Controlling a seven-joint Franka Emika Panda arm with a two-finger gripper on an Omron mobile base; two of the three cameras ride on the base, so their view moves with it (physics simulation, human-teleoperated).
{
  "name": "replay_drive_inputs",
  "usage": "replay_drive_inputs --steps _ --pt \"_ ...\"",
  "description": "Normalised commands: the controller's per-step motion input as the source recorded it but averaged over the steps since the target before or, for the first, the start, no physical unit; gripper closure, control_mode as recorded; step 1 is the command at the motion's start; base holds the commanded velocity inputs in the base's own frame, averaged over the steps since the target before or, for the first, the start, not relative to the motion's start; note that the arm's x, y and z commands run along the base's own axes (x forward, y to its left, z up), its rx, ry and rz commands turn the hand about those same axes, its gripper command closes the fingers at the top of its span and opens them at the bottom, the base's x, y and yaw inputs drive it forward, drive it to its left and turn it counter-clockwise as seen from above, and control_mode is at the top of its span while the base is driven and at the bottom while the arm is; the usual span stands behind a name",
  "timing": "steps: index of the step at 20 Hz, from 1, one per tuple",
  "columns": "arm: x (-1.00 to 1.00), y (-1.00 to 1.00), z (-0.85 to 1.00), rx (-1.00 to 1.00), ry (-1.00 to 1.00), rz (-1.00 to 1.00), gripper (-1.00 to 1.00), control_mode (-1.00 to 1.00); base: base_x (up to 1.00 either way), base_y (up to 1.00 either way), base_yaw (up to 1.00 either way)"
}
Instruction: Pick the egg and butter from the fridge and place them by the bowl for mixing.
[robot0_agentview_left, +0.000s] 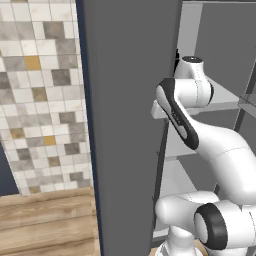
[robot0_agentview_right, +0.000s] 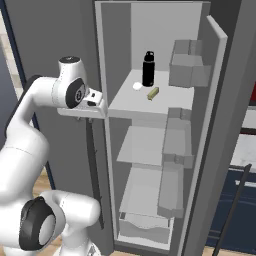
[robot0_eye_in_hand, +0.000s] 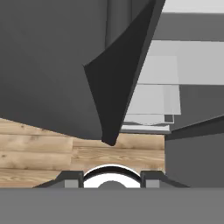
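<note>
With the fridge (robot0_agentview_right: 150, 125) open, the egg (robot0_agentview_right: 137, 86) and butter (robot0_agentview_right: 153, 93) on its upper shelf, the end effector (robot0_agentview_right: 95, 100), its opening unclear and apparently empty, hovers beside the door edge, risking a snag when reaching in.

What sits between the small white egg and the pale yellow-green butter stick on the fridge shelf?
Nothing: in the right base view the small white egg and pale yellow-green butter stick lie apart on bare pale grey shelf; the black bottle stands behind them.
</note>
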Motion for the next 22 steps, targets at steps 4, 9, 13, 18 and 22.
replay_drive_inputs --steps 4,9,13,18,22 --pt "-0.02 0.00 0.00 0.00 0.00 0.00 -1.00 -1.00 0.00 0.00 0.00" --pt "-0.09 -0.05 -0.02 0.00 -0.02 0.00 -1.00 -1.00 0.00 0.00 0.00" --pt "-0.15 -0.18 0.00 0.01 -0.32 -0.04 -1.00 -1.00 0.00 0.00 0.00" --pt "-0.09 -0.28 0.09 0.01 -0.30 -0.05 -1.00 -1.00 0.00 0.00 0.00" --pt "-0.01 -0.41 0.15 0.00 -0.12 -0.10 -1.00 -1.00 0.00 0.00 0.00"
